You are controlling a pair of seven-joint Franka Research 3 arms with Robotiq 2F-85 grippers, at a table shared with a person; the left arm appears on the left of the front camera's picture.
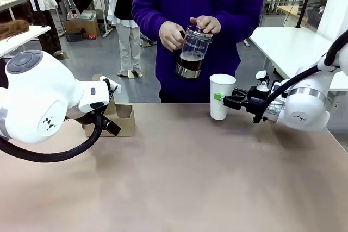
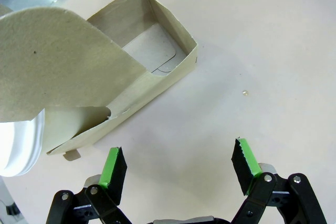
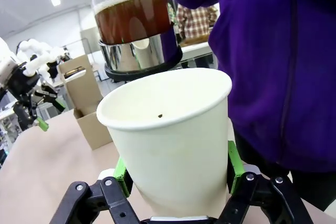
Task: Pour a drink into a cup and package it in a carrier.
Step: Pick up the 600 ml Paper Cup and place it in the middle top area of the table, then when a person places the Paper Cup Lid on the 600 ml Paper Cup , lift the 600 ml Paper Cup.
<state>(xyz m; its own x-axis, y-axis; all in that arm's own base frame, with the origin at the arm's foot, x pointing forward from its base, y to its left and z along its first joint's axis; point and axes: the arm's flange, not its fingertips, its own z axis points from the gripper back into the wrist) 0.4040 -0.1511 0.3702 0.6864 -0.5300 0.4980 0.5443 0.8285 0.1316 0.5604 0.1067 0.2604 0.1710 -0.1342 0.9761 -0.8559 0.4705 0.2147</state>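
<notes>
Horizontally, right claw [image 3: 178, 174] grips the cup [image 3: 168, 124]; left claw [image 2: 178, 153] gapes beside the carrier [image 2: 157, 85].

The cup [image 1: 221, 96] was plain white, unprinted, with one dark speck [image 3: 159, 115] on its inner wall. The drink [image 3: 133, 19] was dark brown under a thin pale foam line, seen through a clear glass press pot [image 1: 191, 51] with a clear and silvery lid and a shiny metal base. The carrier [image 1: 124, 119] was plain brown cardboard. The bench [image 1: 179, 177] was an even beige. Both jaws were black, with bright green pads [image 2: 111, 162]. The person's sleeve [image 1: 149, 4] was deep purple.
</notes>
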